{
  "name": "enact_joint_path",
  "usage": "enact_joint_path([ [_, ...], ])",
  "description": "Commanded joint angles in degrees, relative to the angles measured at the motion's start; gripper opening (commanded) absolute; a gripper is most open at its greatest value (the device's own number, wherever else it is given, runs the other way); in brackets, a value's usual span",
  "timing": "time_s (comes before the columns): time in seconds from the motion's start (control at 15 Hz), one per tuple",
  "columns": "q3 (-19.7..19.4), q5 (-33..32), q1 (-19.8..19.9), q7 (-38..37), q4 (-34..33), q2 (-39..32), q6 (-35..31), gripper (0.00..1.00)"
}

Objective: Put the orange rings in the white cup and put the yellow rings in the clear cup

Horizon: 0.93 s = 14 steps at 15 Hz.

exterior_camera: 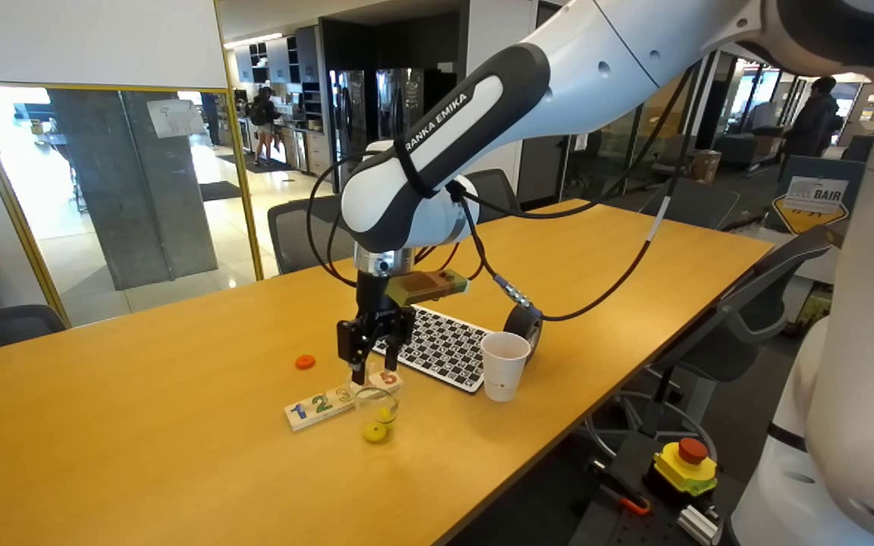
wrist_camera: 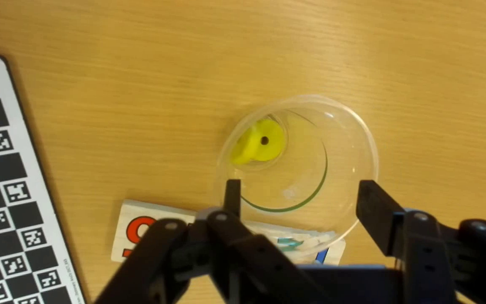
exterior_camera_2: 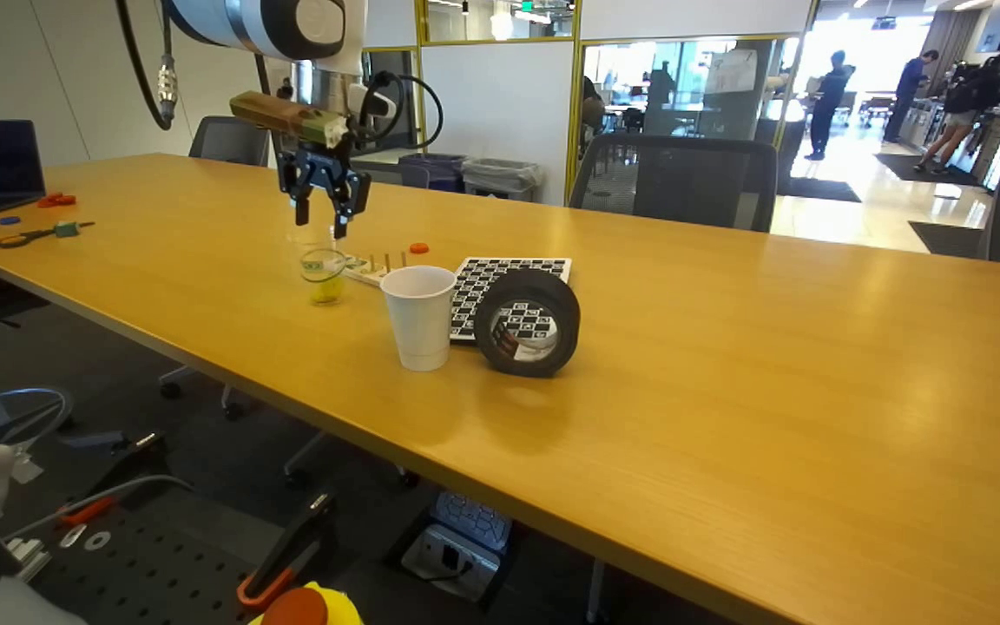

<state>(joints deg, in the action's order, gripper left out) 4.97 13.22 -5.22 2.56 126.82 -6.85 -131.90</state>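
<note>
Yellow plastic rings point(wrist_camera: 273, 145), two that I can make out, are sitting at the bottom of the small see-through plastic cup point(wrist_camera: 340, 147), one showing its centre hole, the other tilted and overlapping it in the wrist view. Black two-finger gripper point(exterior_camera_2: 321, 223) is hanging right above that cup, fingers pointing down and spread wide apart. Opaque white tapered cup point(exterior_camera_2: 420, 325) is standing upright, near the black tape roll point(exterior_camera_2: 535, 286) and the black-and-white checkered mat point(exterior_camera: 446, 347); can't see down to its bottom from any of the angles, so no clue about inside. Flat orange plastic ring point(exterior_camera: 305, 362) is lying on the wood-grain table point(exterior_camera: 141, 425), across the pale wooden number board point(exterior_camera: 321, 407) from the see-through cup. That board's right beside the cup, thin pegs point(exterior_camera_2: 387, 261) sticking up in an exterior view.
</note>
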Motion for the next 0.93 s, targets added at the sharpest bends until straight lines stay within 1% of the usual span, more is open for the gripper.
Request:
enact_joint_path([
  [0.0,-0.5,-2.1,0.6,-1.2,-1.5,1.4,-0.6,1.0],
  [0.13,-1.1,-4.8,0.6,-2.9,-4.7,0.9,0.8,1.0],
  [0.27,-1.1,-7.5,0.4,-3.4,-10.1,-2.0,3.2,1.0],
  [0.4,-0.7,-9.4,-0.1,-3.4,-15.2,-5.7,4.2,1.0],
  [0.6,-0.3,-10.0,-0.3,-2.4,-22.7,-12.3,5.6,1.0],
  [0.87,-0.7,-10.1,-0.5,-2.4,-31.8,-22.4,7.0,1.0],
])
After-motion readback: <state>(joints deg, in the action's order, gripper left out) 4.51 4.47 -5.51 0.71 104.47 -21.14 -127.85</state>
